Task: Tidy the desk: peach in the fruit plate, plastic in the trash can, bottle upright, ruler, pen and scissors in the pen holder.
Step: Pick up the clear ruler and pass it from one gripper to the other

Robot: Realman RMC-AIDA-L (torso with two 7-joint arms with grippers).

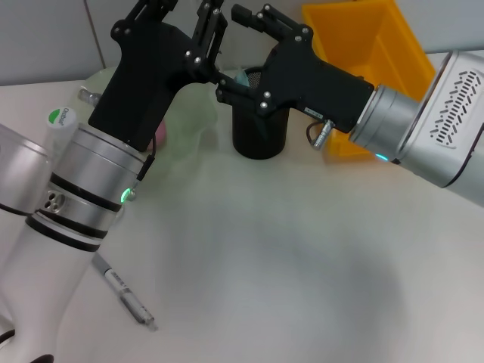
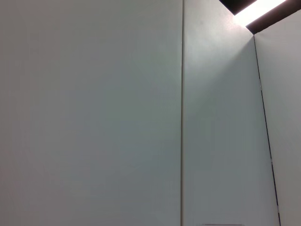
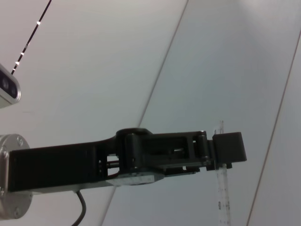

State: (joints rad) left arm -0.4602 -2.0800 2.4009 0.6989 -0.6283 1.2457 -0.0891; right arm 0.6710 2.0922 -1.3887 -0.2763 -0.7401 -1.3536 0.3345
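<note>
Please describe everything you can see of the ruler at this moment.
The ruler is a thin, transparent straight strip, apparently plastic, with fine black markings along its length. In the right wrist view it is pinched near one end between the black fingers of the left gripper, and its longer part sticks out past them, against the pale wall panels. Nothing else touches it there. In the head view I cannot make it out.

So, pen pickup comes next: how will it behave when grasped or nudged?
The pen looks slim and round, so it may roll on the smooth desk if nudged. Probably stiff and light; lying flat, it offers little height to grip.
</note>
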